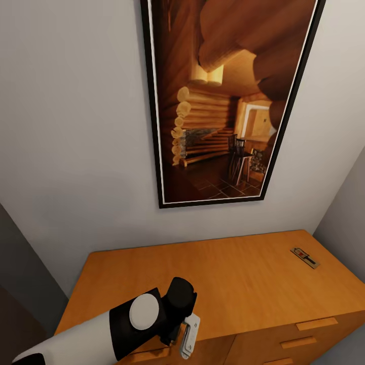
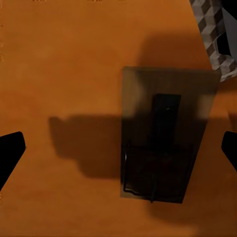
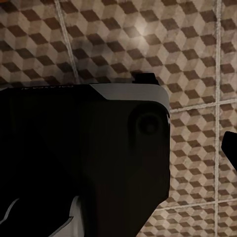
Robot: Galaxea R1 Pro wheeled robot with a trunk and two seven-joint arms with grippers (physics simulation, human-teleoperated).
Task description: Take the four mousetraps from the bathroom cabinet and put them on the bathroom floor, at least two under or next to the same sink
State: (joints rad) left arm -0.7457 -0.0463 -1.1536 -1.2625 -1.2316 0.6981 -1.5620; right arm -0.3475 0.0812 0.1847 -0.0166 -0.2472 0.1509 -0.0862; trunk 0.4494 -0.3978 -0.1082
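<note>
Grey walls meet in a corner behind the low orange-brown wooden cabinet (image 1: 218,284), and a tall black-framed picture of a log-cabin interior (image 1: 228,101) hangs on the wall above it. On the cabinet's flat top, near its far right corner, lies one small flat tan mousetrap (image 1: 304,257) with dark metal parts; its long axis runs slantwise to the cabinet's back edge. Wooden bar handles (image 1: 317,323) show on the drawer fronts below that corner.

At the cabinet's near left edge the robot's white-and-black left arm (image 1: 126,324) reaches in over the top.

From the left wrist camera, the left gripper (image 2: 118,153) hangs above the wooden top with its two dark fingertips (image 2: 10,153) spread wide apart. Between them, closer to one fingertip, a second mousetrap (image 2: 165,136) lies flat in shadow, untouched, its long axis running crosswise to the line between the fingertips. A patch of cube-patterned brown, beige and white floor tile (image 2: 213,37) shows past the cabinet's edge.

The right wrist camera looks down on the same tiled floor with pale grout lines, a dark part of the robot's body (image 3: 84,158) blocking much of it; one dark fingertip (image 3: 230,148) of the right gripper shows, and I cannot tell how wide it stands.
</note>
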